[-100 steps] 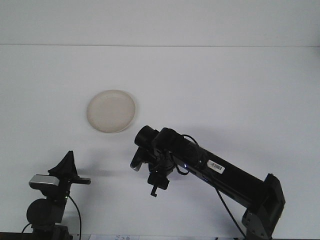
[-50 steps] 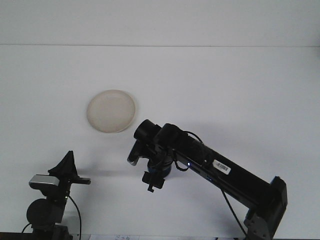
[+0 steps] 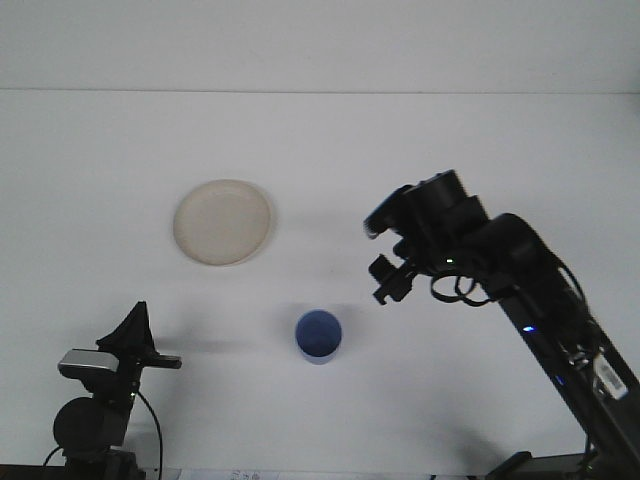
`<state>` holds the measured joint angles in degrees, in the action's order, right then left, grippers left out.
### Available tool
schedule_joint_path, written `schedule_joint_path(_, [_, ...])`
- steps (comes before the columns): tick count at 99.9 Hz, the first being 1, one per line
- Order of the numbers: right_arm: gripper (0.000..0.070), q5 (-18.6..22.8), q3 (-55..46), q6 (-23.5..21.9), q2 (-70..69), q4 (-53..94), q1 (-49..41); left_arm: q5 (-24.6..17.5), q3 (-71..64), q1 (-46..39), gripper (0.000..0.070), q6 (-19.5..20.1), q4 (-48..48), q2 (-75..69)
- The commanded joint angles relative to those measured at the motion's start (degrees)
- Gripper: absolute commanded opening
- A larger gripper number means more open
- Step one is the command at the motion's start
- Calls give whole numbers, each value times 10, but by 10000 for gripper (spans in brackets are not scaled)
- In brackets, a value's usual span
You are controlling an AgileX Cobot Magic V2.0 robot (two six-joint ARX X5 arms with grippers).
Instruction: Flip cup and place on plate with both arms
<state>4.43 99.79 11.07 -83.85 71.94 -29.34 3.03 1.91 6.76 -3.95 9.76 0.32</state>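
Two risks ahead: tipping the small blue plastic cup (image 3: 319, 336), mouth-up on the white counter (image 3: 480, 150) apart from the round cream plate (image 3: 222, 222), or dropping it short; right end effector (image 3: 384, 262) mostly open, spread of left end effector (image 3: 137, 335) impossible to tell.

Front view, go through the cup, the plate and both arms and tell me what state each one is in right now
Blue cup: upright, mouth up, standing free on the table, not on the plate.
Plate: empty, lying flat, apart from the cup.
Right gripper: raised to the right of the cup, holding nothing.
Left gripper: low at the near left edge, holding nothing.
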Motion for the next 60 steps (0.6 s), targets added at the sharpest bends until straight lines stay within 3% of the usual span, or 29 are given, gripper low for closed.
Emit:
schedule_joint_path(1, [434,1,-17,-8,31,-20,30,0,-11,0,12,4,6,-1])
schedule_joint_path(15, [437,3,-118,-11,113,-77,116,0,-11,0,12,4,6,-1])
schedule_joint_path(36, [438,18,-296,-53,250,-204,235,0,-11,0,12,4,6,-1])
schedule_joint_path(60, [437,16,-495,-93,402,-337,282,0,-11,0,12,4,6,-1])
